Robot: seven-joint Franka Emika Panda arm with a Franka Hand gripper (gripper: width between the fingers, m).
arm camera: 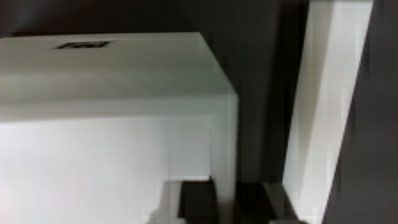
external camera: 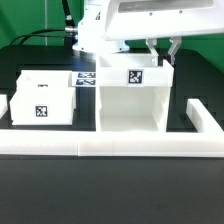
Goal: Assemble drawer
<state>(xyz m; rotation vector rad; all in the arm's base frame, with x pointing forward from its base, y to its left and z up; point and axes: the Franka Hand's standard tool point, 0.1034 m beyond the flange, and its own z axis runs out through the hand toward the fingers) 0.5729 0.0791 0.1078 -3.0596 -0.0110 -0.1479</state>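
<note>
The landmark for all positions below is the tall housing [external camera: 133, 98], the boxy open-fronted shell of the drawer unit. It stands upright on the dark table [external camera: 110, 190], its open face turned toward the exterior camera and its base set just behind the long low rail [external camera: 110, 146] that runs across the front. This placement appears intended to square the housing against the rail so that it does not slide while trays are pushed in.

A tray box [external camera: 43, 98] with a square tag on its face sits beside the housing, on the exterior view's left, also close behind the rail. It is not yet inside the housing. A second tray stands just behind the first. The marker board [external camera: 86, 76] lies flat behind the tray box, between it and the arm base.

The gripper [external camera: 160, 52] hangs above the housing's upper edge on the exterior view's right. The fingers [arm camera: 199, 205] are brought together; the housing's upper wall is clamped between them. In the wrist view the fingertips point down beside a white block [arm camera: 116, 120], with a tall white wall [arm camera: 334, 105] across a dark gap. This grasp suits moving the housing, which is the likely purpose here: aligning the housing.
</note>
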